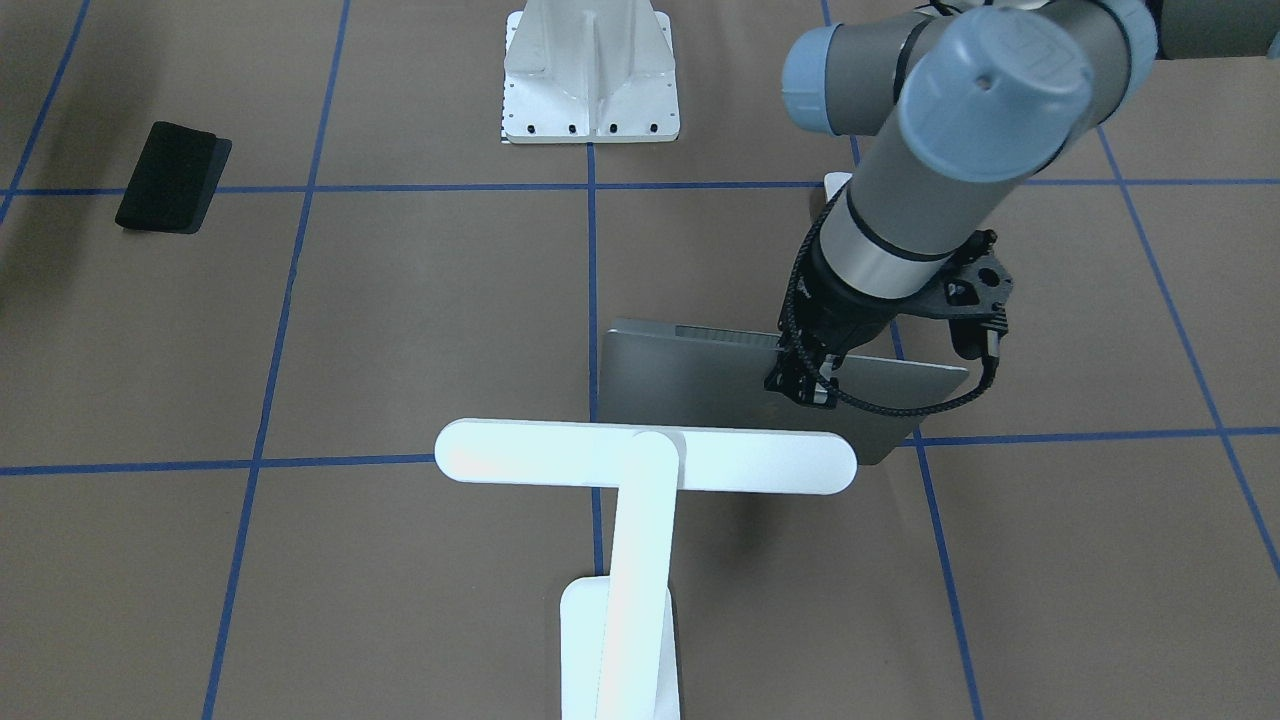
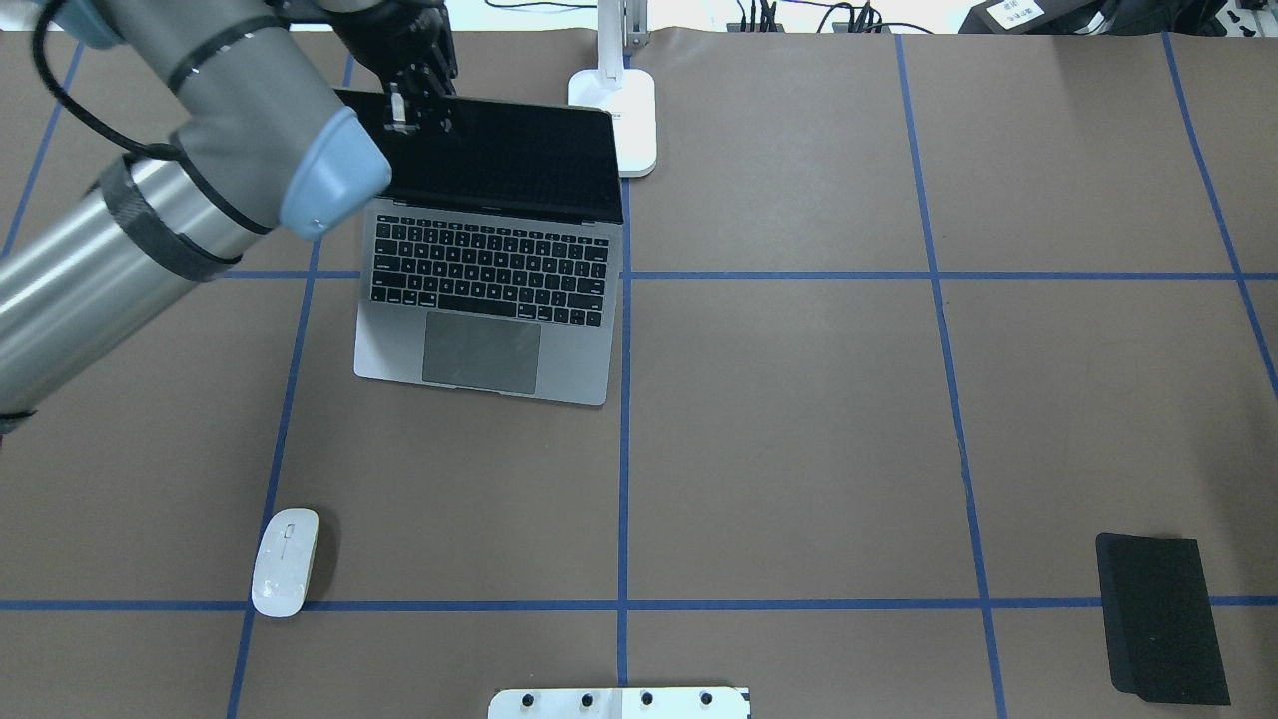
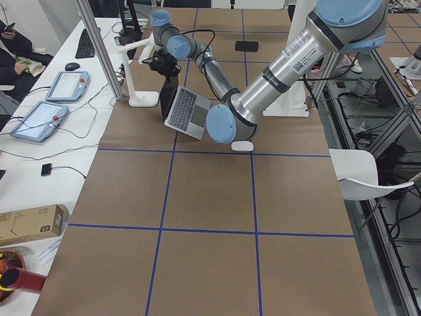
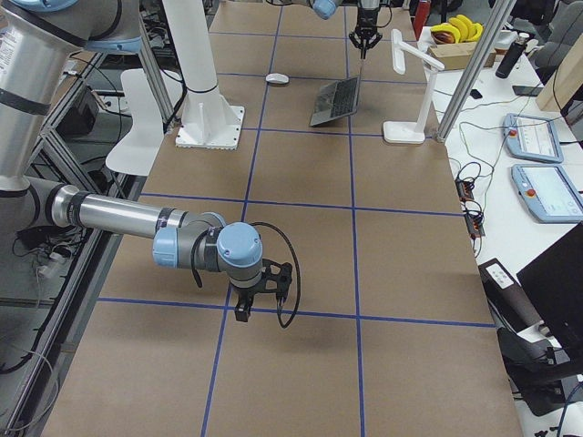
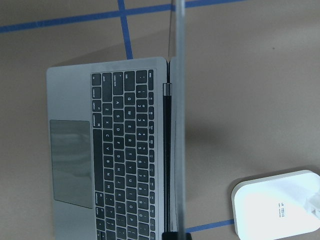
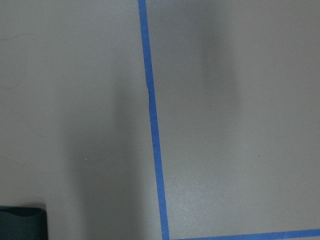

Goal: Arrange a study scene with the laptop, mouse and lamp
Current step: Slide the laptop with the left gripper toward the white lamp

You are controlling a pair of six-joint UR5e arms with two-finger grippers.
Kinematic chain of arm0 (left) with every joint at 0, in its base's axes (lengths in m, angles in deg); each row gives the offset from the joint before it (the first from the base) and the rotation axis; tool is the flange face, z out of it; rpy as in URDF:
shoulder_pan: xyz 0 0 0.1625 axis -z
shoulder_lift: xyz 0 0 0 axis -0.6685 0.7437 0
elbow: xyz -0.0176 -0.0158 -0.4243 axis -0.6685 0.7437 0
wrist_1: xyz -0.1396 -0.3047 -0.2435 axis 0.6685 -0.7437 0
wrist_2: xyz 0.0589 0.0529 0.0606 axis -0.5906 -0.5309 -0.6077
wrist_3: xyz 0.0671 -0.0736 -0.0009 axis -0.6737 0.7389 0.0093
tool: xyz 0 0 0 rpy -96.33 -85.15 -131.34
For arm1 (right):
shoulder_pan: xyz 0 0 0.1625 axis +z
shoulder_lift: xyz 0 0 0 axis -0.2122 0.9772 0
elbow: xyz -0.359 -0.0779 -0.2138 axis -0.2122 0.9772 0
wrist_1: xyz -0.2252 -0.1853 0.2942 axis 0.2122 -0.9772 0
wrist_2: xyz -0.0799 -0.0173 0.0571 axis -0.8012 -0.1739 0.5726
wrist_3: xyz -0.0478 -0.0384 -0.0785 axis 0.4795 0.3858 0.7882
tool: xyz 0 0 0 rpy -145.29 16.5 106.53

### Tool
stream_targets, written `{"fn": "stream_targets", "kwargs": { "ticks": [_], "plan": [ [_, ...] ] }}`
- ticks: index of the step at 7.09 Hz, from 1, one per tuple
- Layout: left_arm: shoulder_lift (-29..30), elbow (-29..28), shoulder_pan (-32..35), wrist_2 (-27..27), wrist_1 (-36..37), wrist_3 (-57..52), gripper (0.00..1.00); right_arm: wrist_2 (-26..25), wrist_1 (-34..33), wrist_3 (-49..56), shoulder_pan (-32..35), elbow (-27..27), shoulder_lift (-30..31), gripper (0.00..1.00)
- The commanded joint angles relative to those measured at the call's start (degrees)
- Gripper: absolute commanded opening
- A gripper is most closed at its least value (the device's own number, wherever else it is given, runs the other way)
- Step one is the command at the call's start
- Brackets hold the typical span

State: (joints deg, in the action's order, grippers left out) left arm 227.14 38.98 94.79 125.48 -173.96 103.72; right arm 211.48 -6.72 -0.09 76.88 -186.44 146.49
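Observation:
The laptop stands open left of the table's middle, its dark screen nearly upright. Its grey lid faces the front view. My left gripper is shut on the top edge of the screen, near its middle; it also shows in the front view. In the left wrist view the screen edge runs straight between the jaws. The white mouse lies near my side, left. The lamp stands just behind the laptop, base on the table. My right gripper hangs low over bare table; I cannot tell whether it is open or shut.
A black mouse pad lies at the near right; its corner shows in the right wrist view. A white ribbed pedestal stands at my side's middle edge. Blue tape lines cross the brown table. Operators' desks lie beyond the far edge.

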Motion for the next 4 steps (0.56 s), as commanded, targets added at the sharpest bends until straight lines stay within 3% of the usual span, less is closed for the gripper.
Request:
{"fn": "stream_targets", "kwargs": {
  "ticks": [1,4],
  "plan": [
    [1.6,-3.8,-3.1,-4.3,-5.0,3.7,0.0,0.1,0.0,0.0,0.0,0.2,0.1,1.0],
    [4.0,-9.6,-4.8,-8.5,-11.1,6.7,0.0,0.2,-0.1,0.0,0.0,0.3,0.3,1.0]
  ]
}}
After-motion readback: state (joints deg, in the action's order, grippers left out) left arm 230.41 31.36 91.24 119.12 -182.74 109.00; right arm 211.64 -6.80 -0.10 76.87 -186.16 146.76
